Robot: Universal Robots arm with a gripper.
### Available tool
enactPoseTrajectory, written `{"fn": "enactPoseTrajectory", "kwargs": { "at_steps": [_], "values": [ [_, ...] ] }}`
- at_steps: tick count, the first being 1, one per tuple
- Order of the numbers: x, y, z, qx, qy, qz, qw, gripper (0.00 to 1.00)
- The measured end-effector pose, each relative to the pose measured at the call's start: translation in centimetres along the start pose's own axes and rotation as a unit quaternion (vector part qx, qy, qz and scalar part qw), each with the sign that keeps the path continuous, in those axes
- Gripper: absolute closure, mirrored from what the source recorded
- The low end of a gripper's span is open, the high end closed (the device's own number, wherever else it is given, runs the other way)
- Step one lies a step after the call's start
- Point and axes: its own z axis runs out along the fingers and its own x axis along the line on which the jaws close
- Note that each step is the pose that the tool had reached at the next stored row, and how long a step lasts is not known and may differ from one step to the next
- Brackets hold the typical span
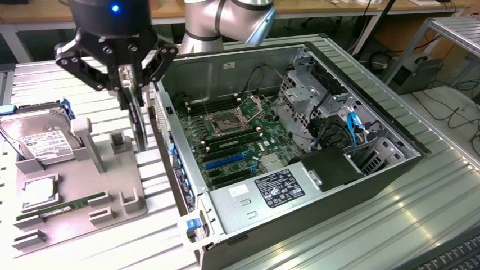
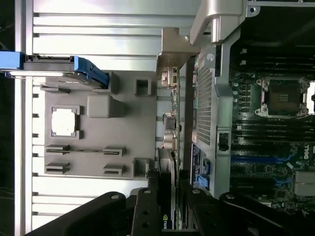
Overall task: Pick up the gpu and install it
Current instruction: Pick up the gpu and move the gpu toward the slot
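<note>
- Plainly, the gripper (image 1: 127, 90) hung above the table (image 1: 420, 214), on the exterior view's left, just beside the open computer case (image 1: 248, 225)
- Its fingers (image 2: 147, 206) pinched the gpu (image 1: 137, 124) by one end, one on each flat face
- The gpu hung upright and edge-on below the fingers, over the side of the grey tray (image 1: 112, 185) nearest the case; whether its lower end touched the tray could not be told
- In the wrist view the gpu (image 2: 170, 147) ran away from the gripper (image 2: 170, 189) between the tray (image 2: 123, 123) and the case's perforated wall (image 2: 204, 98), with its pale silver bracket (image 2: 174, 49) at the far end
- The tray sat on the table towards its edge on the exterior view's left, with a strip of bare table between it and the case
- A silver hard drive (image 1: 37, 143) with a white label stood tilted at the tray's far end, a square processor chip (image 1: 39, 194) lay in a pocket nearer the front, and a slim green memory stick (image 1: 64, 205) lay beside it
- The case lay on its side in the middle of the table, its motherboard (image 1: 240, 140) exposed
- The processor socket (image 1: 225, 121) stood open, and blue slots (image 1: 225, 160) showed below it
- A labelled power supply (image 1: 281, 188) filled the case's near end
</note>
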Motion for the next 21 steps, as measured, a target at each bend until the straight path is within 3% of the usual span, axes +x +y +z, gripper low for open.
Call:
{"fn": "enactPoseTrajectory", "kwargs": {
  "at_steps": [5,10,12,21],
  "values": [
    [-2.3,-0.11,-1.08,-0.0003,0.0081,0.000,1.0000,0.74],
    [-4.6,-0.19,-1.40,-0.0004,0.0144,0.001,0.9999,0.74],
    [-6.3,-0.24,-1.49,-0.0004,0.0175,0.001,0.9998,0.74],
    [-11.0,-0.37,-1.56,-0.0010,0.0228,0.001,0.9997,0.74]
  ]
}}
